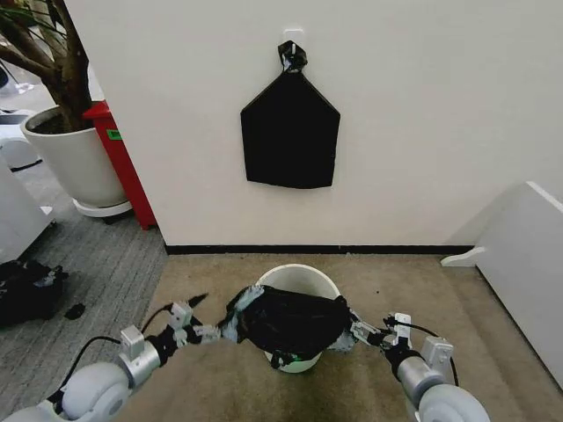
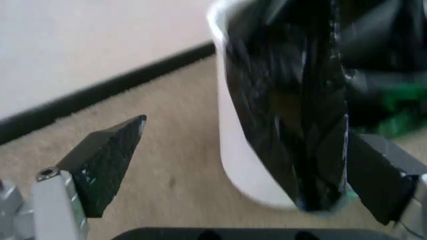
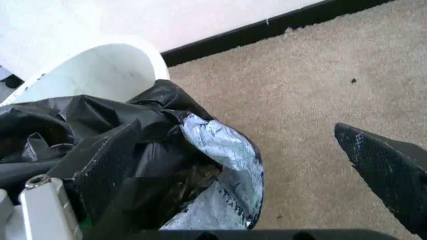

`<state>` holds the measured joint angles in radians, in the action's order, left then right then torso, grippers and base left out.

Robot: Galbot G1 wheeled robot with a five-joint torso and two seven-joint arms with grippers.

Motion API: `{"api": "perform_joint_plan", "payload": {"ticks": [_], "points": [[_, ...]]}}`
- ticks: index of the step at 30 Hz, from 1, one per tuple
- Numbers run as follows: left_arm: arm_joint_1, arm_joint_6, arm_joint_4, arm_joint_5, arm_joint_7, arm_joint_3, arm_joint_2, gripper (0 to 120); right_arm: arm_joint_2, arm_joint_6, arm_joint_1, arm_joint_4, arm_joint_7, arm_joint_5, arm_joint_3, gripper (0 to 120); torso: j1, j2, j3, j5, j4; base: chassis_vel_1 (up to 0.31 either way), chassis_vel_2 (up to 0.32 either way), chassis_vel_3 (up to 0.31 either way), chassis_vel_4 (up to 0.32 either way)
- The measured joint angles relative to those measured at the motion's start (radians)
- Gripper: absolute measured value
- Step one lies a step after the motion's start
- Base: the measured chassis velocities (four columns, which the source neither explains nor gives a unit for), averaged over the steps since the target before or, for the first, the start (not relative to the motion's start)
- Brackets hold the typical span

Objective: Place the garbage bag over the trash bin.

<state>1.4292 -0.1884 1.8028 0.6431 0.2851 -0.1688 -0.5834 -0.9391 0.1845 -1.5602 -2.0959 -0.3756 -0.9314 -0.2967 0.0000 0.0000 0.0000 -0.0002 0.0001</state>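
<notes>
Draping over the near half of one creamy-white trash bin [image 1: 299, 280], one crinkled black garbage bag [image 1: 293, 321], far half of the bin's mouth still bare. Standing on beige carpet [image 1: 396, 290], just before the white wall [image 1: 422, 114] and its black baseboard [image 1: 264, 250]. Flanking the bin, two grippers: left gripper [image 1: 230, 327] at the bag's left edge, jaws spread wide in the left wrist view, one finger [image 2: 373, 180] against the film, the other clear of the bin; right gripper [image 1: 350, 332] at the bag's right edge, jaws also wide, one finger [image 3: 113, 165] buried in the folds. Hanging on the wall above the bin, one flat black bundle [image 1: 290, 132] with knotted top. Left of the bin, well apart, one large white plant pot [image 1: 75, 163] and one red cabinet [image 1: 123, 163].
</notes>
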Motion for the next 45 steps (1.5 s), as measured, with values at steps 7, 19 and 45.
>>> {"api": "perform_joint_plan", "payload": {"ticks": [7, 19, 45], "points": [[0.0, -0.029, -0.041, -0.035, 0.033, 0.004, -0.01, 100, 0.003, 0.0, -0.001, -0.013, -0.001, 0.005, 0.0, 100, 0.0, 0.0, 0.0, 0.0001, -0.0001, 0.0, 0.0, 0.0, 0.0], [-0.013, -0.013, 0.031, 0.007, -0.005, 0.001, -0.009, 100, 0.067, 0.038, 0.041, -0.19, -0.02, 0.126, 0.01, 100, 0.0, 0.0, 0.0, 0.0001, -0.0003, 0.0, 0.0, 0.0, 0.0], [-0.023, 0.02, 0.049, -0.019, -0.033, 0.004, -0.046, 100, 0.136, 0.252, 0.626, -0.017, 0.208, 0.432, 0.617, 100, 0.0, 0.0, 0.0, 0.0001, -0.0001, 0.0, 0.0, 0.0, 0.0]]}}
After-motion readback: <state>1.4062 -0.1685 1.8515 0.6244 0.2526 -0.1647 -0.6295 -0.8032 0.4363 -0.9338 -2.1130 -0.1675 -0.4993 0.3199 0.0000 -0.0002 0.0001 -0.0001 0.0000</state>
